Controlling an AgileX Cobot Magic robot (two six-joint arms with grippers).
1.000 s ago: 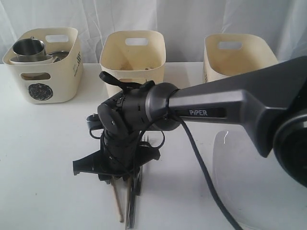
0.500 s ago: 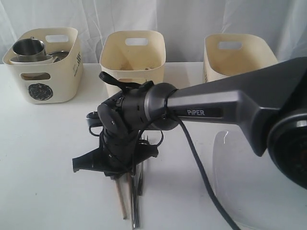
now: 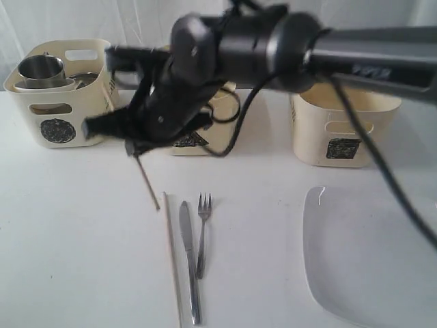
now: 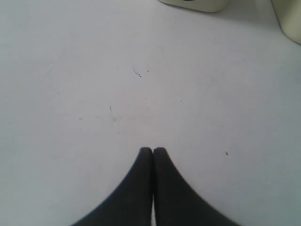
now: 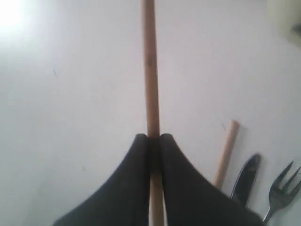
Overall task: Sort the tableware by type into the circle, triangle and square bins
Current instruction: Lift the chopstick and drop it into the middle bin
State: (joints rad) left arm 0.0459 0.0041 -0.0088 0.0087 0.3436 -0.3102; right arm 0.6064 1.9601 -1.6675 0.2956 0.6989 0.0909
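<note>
Chopstick [image 5: 149,70], wooden, clamped between the closed fingers of the right end effector [image 5: 151,137]; held tilted above the desk [image 3: 68,239], in front of the circle bin [image 3: 61,102] and triangle bin [image 3: 194,141]. Second chopstick [image 3: 172,260], knife [image 3: 190,260] and fork [image 3: 203,232] lying side by side on the desk, white plate [image 3: 369,260] well to their right. Steel mug [image 3: 41,68] standing in the circle bin. Left end effector [image 4: 153,150] pressed together, gripping nothing, over bare desk.
</note>
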